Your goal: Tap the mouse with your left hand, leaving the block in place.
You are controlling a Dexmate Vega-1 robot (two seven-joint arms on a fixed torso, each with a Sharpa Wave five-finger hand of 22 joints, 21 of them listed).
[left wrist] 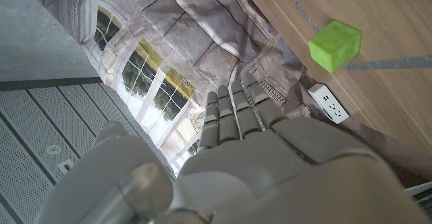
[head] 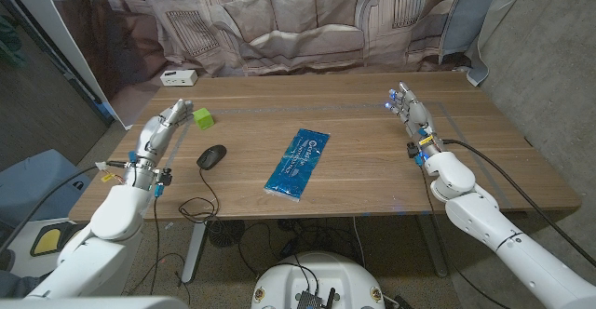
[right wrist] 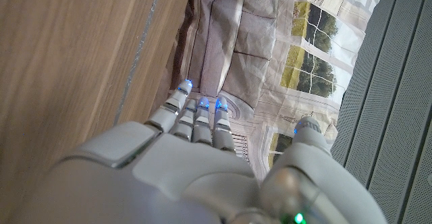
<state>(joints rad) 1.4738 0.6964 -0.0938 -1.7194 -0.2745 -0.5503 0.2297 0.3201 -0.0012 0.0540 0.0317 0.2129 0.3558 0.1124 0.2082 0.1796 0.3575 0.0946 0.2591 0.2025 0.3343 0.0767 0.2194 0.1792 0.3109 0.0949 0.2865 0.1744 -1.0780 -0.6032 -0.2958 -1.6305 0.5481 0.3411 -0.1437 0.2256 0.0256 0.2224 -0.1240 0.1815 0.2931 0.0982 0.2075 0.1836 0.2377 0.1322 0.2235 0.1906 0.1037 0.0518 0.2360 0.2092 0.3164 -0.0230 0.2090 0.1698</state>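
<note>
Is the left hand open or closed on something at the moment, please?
Open: the left hand holds nothing, fingers extended well above the height of the green block.

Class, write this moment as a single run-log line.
left hand: open, raised well above block height | mouse: untouched | right hand: open

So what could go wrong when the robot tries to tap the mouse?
The green block sits on the table, well below the left hand, so the hand might bump it as it swings toward the mouse. The mouse's thin cable trails to the table edge near that arm and could get snagged, dragging the mouse. A hard tap might also slide the mouse toward the blue pack.
</note>
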